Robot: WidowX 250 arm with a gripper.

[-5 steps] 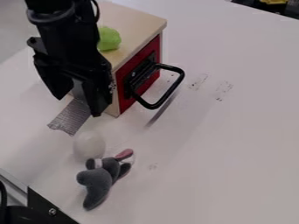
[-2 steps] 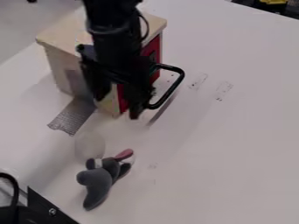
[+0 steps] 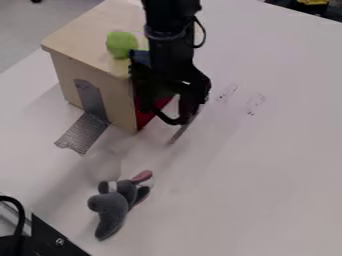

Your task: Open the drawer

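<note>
The arm (image 3: 170, 56) is black, with a rounded, tube-like upper part and a ring-shaped collar (image 3: 165, 35) that catches a dull grey sheen. A thin black cable (image 3: 204, 36) bows out in a loop at one side, and a dark blue, blocky part (image 3: 139, 57) juts from the other. Lower down, the black gripper (image 3: 165, 114) is broader and more angular.

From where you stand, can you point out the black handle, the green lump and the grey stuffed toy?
Black handle (image 3: 165, 118), camera view: its lower bend.
Green lump (image 3: 121, 44), camera view: its rounded middle.
Grey stuffed toy (image 3: 110, 206), camera view: its grey plush.
</note>
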